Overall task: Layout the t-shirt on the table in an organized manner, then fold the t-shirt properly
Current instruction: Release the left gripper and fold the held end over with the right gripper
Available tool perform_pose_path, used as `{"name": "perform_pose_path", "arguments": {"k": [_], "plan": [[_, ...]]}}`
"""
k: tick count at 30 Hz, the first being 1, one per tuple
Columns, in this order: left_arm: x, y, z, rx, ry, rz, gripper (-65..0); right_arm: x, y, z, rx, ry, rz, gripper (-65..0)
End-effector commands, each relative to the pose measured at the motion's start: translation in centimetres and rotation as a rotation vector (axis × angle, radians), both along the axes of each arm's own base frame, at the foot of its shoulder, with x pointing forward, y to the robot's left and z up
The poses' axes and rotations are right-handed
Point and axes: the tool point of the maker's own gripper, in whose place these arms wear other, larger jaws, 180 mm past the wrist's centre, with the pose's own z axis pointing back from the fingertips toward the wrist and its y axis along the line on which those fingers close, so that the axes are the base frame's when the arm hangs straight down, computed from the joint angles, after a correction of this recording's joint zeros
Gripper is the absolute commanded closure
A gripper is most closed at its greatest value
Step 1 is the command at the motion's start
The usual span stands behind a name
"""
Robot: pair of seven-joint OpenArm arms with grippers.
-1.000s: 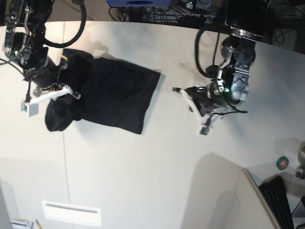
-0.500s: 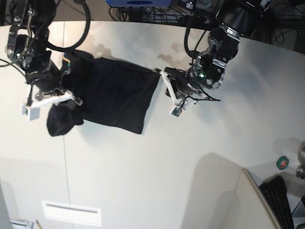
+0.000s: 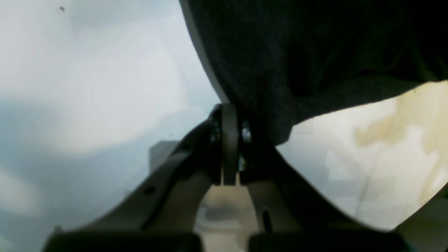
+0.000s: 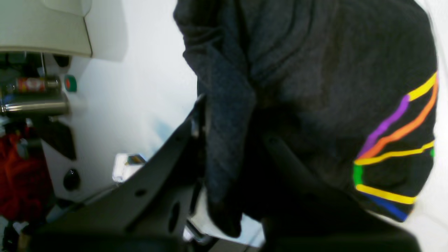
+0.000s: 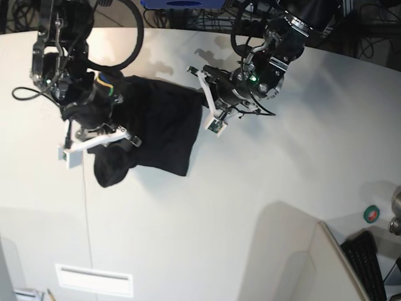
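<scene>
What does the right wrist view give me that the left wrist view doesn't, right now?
Only the right wrist view shows the t-shirt's coloured line print, with the right gripper closed on a bunched fold of fabric; a red-capped can stands in the background.

Only the left wrist view shows the left gripper pinched shut at the shirt's plain black edge, where a corner hangs over bare table.

Both show black fabric at the jaws above the off-white tabletop.

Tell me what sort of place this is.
Probably a robotics lab or workshop: a large off-white table with robot arms working a black t-shirt, tangled cables behind it, and a keyboard at a side desk.
</scene>
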Motion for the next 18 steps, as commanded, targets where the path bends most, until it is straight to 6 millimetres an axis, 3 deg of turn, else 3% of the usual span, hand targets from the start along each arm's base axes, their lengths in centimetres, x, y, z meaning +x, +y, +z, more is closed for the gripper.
{"name": "perform_pose_path", "arguments": {"k": [1,6,11,18], "plan": [[0.1,-0.1,0.3,0.001,-0.004,-0.004,0.0,1.1,0.5,1.4,0.016,-0.051,0.004,0.0],[0.9,0.3,2.0,-0.016,-0.053,0.006,0.0,2.4,0.2,0.4,0.004,-0.059,-0.035,0.0],[2.8,7.9,3.6,0.037,-0.113,0.192,0.0,2.4,-0.7,-1.7,-0.020,-0.034,-0.072,0.0],[2.3,19.2,6.5,0.154,-0.188,0.437,0.0,2.9,0.4,-3.6,0.004,0.014,-0.083,0.0]]}}
